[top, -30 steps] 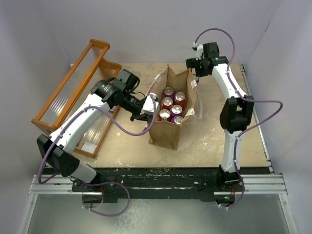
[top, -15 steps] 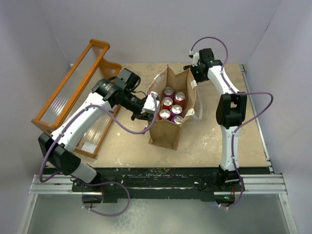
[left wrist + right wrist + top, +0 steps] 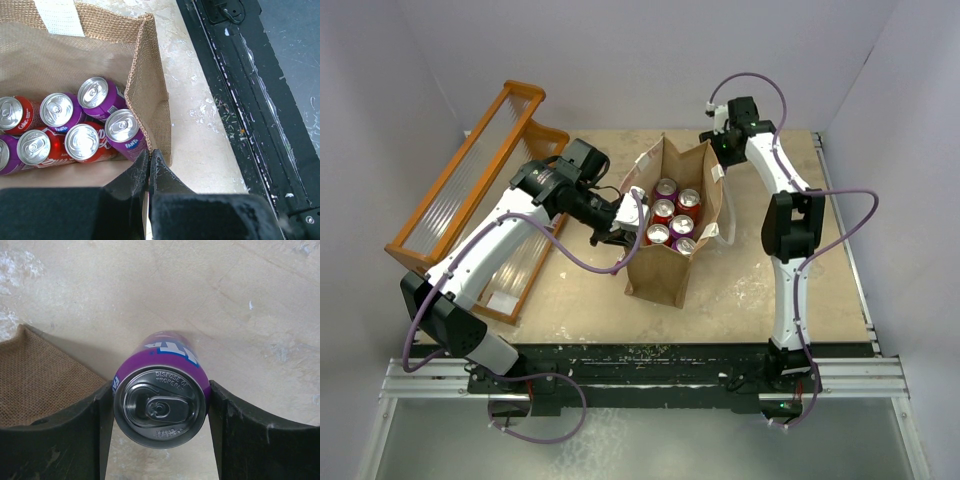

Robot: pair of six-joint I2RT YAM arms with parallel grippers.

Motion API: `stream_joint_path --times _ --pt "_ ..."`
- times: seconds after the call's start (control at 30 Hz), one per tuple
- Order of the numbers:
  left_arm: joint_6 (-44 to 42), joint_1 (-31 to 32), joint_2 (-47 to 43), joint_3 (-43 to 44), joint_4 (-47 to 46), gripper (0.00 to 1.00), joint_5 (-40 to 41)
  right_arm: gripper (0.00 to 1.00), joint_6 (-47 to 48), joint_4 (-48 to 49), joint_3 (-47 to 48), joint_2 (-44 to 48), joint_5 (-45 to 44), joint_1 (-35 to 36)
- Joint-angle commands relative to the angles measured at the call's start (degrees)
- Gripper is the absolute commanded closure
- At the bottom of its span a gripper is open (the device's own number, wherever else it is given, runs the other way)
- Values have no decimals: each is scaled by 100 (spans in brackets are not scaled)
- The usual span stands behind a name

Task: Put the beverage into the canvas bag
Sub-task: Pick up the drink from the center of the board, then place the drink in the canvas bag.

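- Now the thing to be bagged, a purple can [image 3: 160, 407], stands upright between the two fingers of the right hand [image 3: 160, 390]. Its long axis is vertical and its pull-tab top faces straight up at the wrist camera.
- Seen from above, the right hand [image 3: 722, 150] hangs just past the far right corner of the canvas bag [image 3: 670, 265]. The open mouth therefore lies toward the near left of it, close by. In the wrist view a corner of the bag [image 3: 35, 375] shows at the lower left, near the can but apart from it.
- The right hand is open only to the can's width. Both fingers [image 3: 55, 440] look to be touching its sides with no gap, so I judge it gripped. Whether its base is on the bench [image 3: 770, 290] or just off it, I cannot tell.
- The left hand [image 3: 149, 156] is pinched shut on the rim of the bag's side wall [image 3: 150, 90], holding the mouth open.
- Seven cans [image 3: 82, 142] already stand inside, packed toward one side.
- The right arm is plainly the one with the can. The coming move likely calls for a lift above the rim, then a short carry over the mouth; catching the rim or a handle is the risk.
- An orange rack [image 3: 470, 190] sits well away on the left.
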State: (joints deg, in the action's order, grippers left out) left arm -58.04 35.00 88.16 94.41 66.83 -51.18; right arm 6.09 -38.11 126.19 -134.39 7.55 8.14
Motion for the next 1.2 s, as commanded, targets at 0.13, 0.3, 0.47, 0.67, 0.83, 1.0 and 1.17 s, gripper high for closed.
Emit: stream_joint_path --times 0.13,0.3,0.47,0.67,0.83,1.0,1.17 --pt "136 28 -10 273 -166 100 -366 100 641 -483 1083 1099 -55 16" --pt "487 32 -29 328 -380 85 -384 100 930 -811 1552 1841 19 12" --pt "942 35 -25 381 -693 61 -314 100 962 -1058 1588 2804 571 12" --pt "1230 187 56 360 -873 49 -199 100 693 -1382 1445 3710 2266 50" --pt "1238 337 162 243 -829 49 -137 100 400 -1664 890 4189 3344 224" --pt "1151 435 127 53 -685 70 -200 100 426 -1857 -55 4480 3596 789" --pt "879 515 -26 -85 -404 100 -481 100 470 -1971 -950 4569 3916 1035"
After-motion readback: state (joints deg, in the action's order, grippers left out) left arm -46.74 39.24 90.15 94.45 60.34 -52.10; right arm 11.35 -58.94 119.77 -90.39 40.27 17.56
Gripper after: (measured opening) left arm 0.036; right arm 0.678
